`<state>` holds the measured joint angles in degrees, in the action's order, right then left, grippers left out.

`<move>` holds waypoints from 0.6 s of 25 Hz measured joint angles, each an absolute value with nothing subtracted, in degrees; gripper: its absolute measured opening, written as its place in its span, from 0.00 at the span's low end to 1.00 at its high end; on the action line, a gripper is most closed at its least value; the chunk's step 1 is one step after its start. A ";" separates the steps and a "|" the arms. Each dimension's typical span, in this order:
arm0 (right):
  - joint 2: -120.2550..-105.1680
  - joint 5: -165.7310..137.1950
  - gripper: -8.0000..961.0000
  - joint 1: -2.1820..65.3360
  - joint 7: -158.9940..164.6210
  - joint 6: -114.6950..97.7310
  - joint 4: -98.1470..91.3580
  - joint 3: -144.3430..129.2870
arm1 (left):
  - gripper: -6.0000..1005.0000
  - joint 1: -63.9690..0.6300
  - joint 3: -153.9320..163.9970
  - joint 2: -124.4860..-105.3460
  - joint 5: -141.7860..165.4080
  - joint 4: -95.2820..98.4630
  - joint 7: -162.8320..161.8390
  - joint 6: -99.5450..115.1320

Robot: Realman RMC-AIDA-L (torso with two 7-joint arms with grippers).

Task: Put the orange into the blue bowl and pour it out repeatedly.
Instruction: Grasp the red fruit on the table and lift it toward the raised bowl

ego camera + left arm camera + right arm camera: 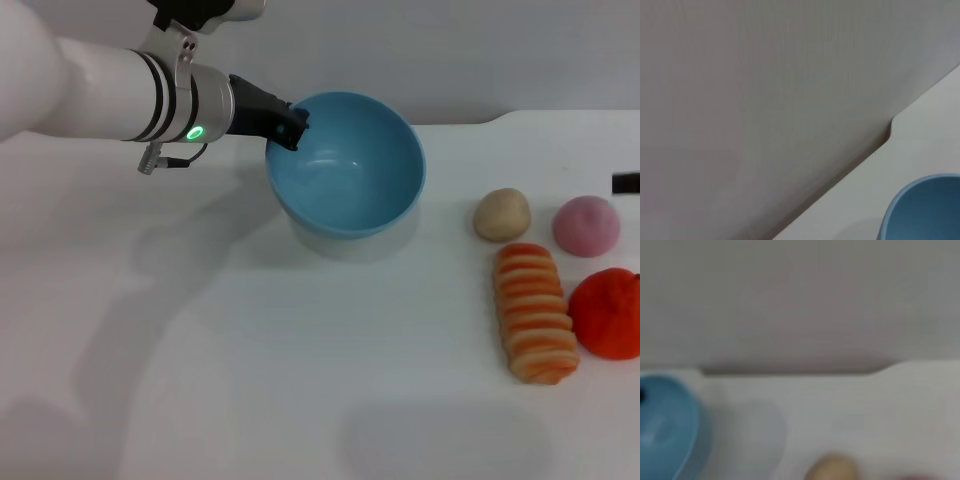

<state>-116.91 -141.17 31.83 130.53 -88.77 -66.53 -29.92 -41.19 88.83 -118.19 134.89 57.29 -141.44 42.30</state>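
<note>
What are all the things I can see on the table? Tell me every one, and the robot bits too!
blue bowl: one, light blue, tilted, empty, rear centre of the table, held at its rim
orange: one, red-orange, right edge of the table
bread roll: one, orange and cream stripes, left of the orange
pink ball: one, pink, behind the orange
beige ball: one, tan, left of the pink ball
table: one, white
left claw: one, black, shut on the bowl's rim
right claw: only a dark tip at the right edge

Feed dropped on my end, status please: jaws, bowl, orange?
Left gripper shut on blue bowl rim, bowl lifted, tilted, empty. Orange on table, right edge, beside striped roll. Right gripper barely in view.
</note>
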 joint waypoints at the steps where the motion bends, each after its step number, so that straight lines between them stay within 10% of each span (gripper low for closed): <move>1: -116.97 -141.46 0.65 31.80 130.54 -89.63 -66.69 -29.98 | 0.00 -41.27 88.86 -118.19 134.89 57.21 -141.46 42.18; 15: -118.10 -147.38 0.63 28.00 130.50 -94.50 -65.11 -29.04 | 0.01 -41.67 88.15 -117.95 134.92 56.87 -140.94 42.09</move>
<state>-118.10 -147.38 28.00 130.50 -94.50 -65.11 -29.04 -41.67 88.15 -117.95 134.92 56.87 -140.94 42.09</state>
